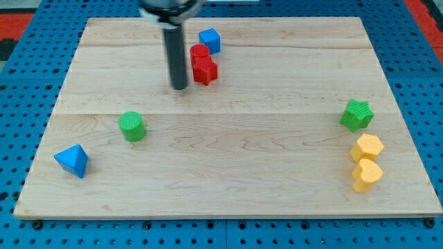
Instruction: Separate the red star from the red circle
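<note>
The red star (205, 70) and the red circle (199, 52) sit touching each other near the view's top centre, the circle just above the star. My tip (180, 87) rests on the board just left of and slightly below the red star, with a small gap between them. The dark rod rises from it to the view's top edge.
A blue cube (210, 40) sits just above and right of the red circle. A green cylinder (131, 126) and a blue triangle (73, 160) are at the left. A green star (356, 115), a yellow hexagon (367, 148) and a yellow heart (366, 174) are at the right. The wooden board (228, 187) lies on blue pegboard.
</note>
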